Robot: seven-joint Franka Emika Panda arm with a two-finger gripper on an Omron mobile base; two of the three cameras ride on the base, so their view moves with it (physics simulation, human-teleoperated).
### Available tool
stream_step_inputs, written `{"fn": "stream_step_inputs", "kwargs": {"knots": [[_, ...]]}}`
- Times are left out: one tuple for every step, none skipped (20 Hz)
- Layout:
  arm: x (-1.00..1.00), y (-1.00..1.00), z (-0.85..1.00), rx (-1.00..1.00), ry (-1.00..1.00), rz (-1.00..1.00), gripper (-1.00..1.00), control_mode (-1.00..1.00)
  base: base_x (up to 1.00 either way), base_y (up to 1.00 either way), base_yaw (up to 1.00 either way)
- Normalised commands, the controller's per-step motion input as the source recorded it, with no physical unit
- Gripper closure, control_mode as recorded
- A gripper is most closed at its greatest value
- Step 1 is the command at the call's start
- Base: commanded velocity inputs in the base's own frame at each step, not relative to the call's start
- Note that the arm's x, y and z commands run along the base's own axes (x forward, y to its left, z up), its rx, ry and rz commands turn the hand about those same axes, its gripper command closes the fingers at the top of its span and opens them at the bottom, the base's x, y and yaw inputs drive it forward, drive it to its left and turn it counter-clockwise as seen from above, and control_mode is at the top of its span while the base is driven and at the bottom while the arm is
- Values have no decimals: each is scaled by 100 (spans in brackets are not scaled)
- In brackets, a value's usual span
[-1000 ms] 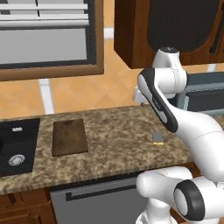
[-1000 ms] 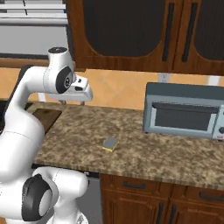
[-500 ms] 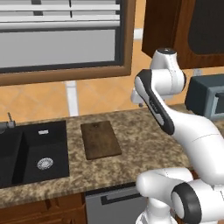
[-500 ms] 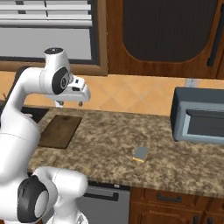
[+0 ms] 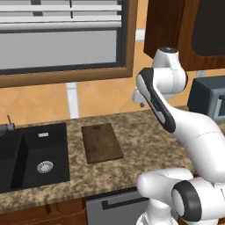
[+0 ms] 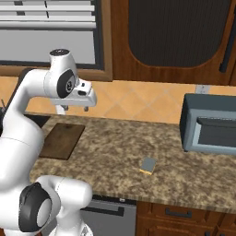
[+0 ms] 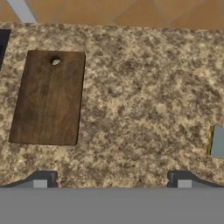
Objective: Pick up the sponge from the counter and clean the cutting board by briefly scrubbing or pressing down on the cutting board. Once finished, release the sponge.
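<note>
The sponge (image 6: 148, 165), a small grey block with a yellow-orange bottom layer, lies on the granite counter (image 6: 110, 152) toward its right front. It also sits at the right edge of the hand view as the sponge (image 7: 217, 141). The dark brown cutting board (image 6: 62, 140) lies flat to the left, next to the sink; the cutting board (image 5: 102, 143) is bare. My gripper (image 6: 73, 109) hangs high above the counter's back, over the bare counter to the board's right. It is open, with nothing between its fingertips (image 7: 43, 178). In the left base view the arm hides the sponge.
A black sink basin (image 5: 30, 158) is set into the counter left of the board. A grey microwave (image 6: 209, 130) stands at the counter's right end. A window with a wooden frame (image 5: 66, 77) is above the sink, and dark cabinets (image 6: 175, 37) hang over the counter.
The whole picture has shifted: the base has driven left, so board, sponge and microwave sit further right in both base views. The arm keeps its raised pose.
</note>
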Motion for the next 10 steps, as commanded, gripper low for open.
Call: {"fn": "stream_step_inputs", "kwargs": {"knots": [[0,0,0,0,0,0,-100,100,0,-4,0],[0,0,0,0,0,0,-100,100,1,-1,0],[0,0,0,0,0,0,-100,100,1,-4,0],[0,0,0,0,0,0,-100,100,3,-4,0],[0,0,0,0,0,0,-100,100,0,-1,0],[0,-3,-34,0,0,0,-100,-100,0,0,0],[0,-2,-76,0,0,0,-100,-100,0,0,0],[0,-5,-100,-6,3,0,-100,-100,0,0,0],[0,-19,-100,-6,6,0,-100,-100,0,0,0],[0,-50,-100,0,6,0,-100,-100,0,0,0]]}}
